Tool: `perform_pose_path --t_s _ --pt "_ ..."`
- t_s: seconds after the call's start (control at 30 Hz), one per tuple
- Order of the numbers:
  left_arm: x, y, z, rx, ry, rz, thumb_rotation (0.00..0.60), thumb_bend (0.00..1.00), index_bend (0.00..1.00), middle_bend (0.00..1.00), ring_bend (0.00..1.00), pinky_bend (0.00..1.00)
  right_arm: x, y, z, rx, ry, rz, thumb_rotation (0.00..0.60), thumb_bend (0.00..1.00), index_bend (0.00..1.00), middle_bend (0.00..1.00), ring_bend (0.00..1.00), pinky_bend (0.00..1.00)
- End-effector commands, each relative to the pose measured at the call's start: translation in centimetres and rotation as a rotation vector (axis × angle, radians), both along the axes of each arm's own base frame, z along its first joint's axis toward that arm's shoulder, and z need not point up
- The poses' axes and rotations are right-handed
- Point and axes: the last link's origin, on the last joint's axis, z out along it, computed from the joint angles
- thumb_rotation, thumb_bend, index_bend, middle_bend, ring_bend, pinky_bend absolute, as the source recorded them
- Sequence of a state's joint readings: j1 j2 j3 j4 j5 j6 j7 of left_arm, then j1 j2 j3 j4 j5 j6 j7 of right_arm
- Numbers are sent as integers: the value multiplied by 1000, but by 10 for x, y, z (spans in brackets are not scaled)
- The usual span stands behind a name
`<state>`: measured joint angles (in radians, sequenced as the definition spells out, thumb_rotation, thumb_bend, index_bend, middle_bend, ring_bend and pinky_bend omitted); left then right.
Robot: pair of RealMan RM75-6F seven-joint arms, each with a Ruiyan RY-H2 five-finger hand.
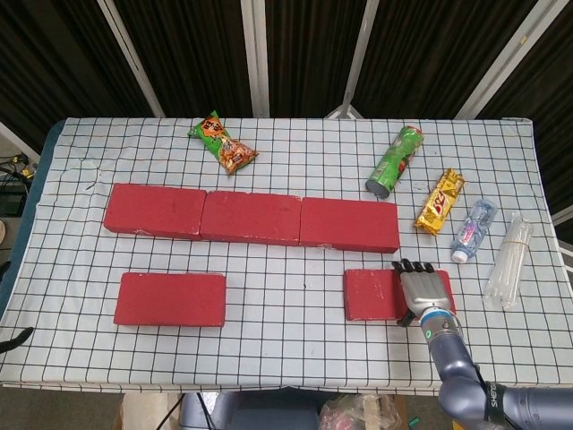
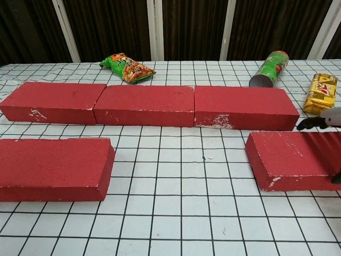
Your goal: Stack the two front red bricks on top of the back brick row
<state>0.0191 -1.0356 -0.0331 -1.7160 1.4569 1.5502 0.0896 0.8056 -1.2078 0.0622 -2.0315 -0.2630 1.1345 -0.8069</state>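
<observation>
Palm-down, the right hand (image 1: 424, 290) lies across the front right brick (image 1: 376, 294), fingers (image 1: 413, 266) open.

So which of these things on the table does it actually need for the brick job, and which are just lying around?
Needed for the job:
front right brick, under the right robot hand
front left brick
back brick row

Just lying about:
green snack bag
green can, on its side
yellow candy bar
water bottle
clear bundle
</observation>
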Motion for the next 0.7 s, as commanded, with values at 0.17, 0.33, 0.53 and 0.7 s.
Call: perform_pose_path --t_s 0.17,0.33,0.53,0.7 --pt "1 1 -1 -2 4 2 600 0 78 0 0 0 -4 -2 -2 -5 12 -2 600 133 32 44 0 0" --pt "1 2 -2 -1 5 6 600 0 83 0 0 0 -5 -3 -4 -17 17 18 600 133 139 189 2 0" --pt "1 2 -2 -2 4 10 600 0 88 0 0 0 -5 -4 -3 -38 9 45 600 133 266 265 52 0" --pt "1 3 -2 -3 3 12 600 0 89 0 0 0 3 -4 4 -60 -10 71 600 133 312 269 57 0"
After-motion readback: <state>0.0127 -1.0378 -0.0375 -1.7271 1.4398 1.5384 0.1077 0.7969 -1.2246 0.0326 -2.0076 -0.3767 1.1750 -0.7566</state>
